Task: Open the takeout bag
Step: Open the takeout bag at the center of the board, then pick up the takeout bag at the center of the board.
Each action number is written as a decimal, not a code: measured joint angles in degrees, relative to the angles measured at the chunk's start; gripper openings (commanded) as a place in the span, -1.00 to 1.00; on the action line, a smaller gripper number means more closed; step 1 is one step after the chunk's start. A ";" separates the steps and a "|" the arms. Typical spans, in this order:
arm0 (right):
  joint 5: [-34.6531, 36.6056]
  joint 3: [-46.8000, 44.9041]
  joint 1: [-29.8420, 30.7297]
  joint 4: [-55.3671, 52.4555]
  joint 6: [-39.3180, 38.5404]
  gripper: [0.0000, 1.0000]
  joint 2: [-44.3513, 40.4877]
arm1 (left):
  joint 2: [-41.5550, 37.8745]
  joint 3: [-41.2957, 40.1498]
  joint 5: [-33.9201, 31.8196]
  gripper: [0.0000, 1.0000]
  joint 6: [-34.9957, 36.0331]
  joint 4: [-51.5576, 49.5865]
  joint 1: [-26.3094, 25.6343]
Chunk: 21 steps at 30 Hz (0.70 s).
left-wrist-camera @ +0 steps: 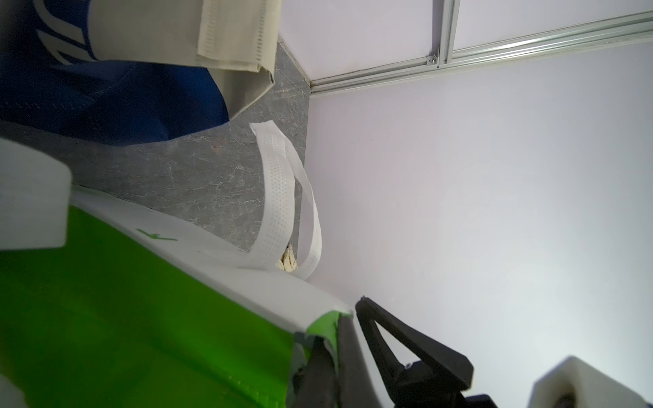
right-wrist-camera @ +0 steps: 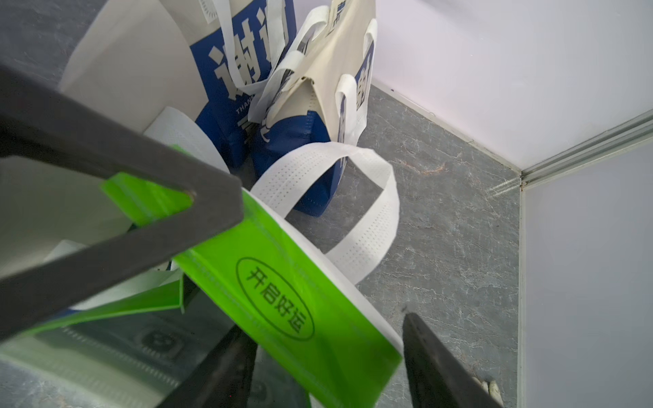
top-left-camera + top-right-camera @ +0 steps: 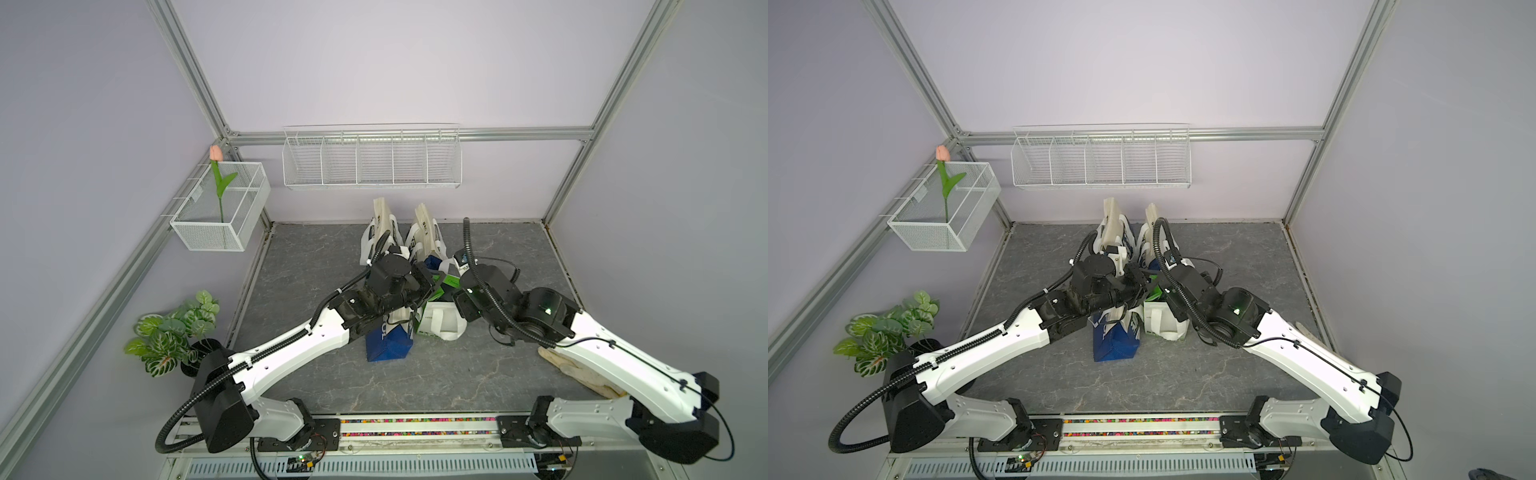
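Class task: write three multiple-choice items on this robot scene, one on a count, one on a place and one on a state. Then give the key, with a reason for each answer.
1. How many compartments does the wire rack on the back wall have?
A. Three
B. Four
C. Five

2. Where does the pink tulip stand?
A. In the wire basket on the side wall
B. In that rack
C. Lying flat on the tabletop

3. What is the state of the left gripper?
A. Wide open, holding nothing
B. Shut on the edge of the green bag
C. Shut on the tulip's stem

Key:
1 C: four dividers split the rack into five.
2 A: the stem rises from inside the basket.
3 B: the left wrist view shows green fabric pinched between its closed fingers.
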 measured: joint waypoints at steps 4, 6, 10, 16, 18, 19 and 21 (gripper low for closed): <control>-0.11 2.21 -0.02 -0.55 -1.57 0.18 1.84 | 0.00 0.00 0.07 -1.00 0.02 0.09 0.00; 0.04 4.42 -0.17 -1.57 -2.32 0.18 2.93 | 0.02 0.00 0.02 -1.00 0.02 0.09 0.02; 1.18 8.07 -0.17 -4.13 -3.10 0.18 4.87 | 0.15 0.00 0.04 -1.00 0.00 0.15 0.02; 2.27 10.43 -0.59 -8.00 -4.37 -0.46 6.34 | 0.55 0.57 0.68 -1.00 0.00 0.15 0.13; 1.31 10.95 -1.18 -8.68 -5.05 -0.73 6.49 | 0.66 0.72 0.90 -0.93 0.02 0.20 0.17; 0.61 11.19 -1.57 -8.85 -5.33 -0.85 6.58 | 0.76 0.79 0.98 -0.65 0.02 0.26 0.15; -0.66 11.56 -2.73 -9.11 -6.16 -0.86 6.75 | 0.96 0.87 1.55 0.12 0.07 0.44 0.26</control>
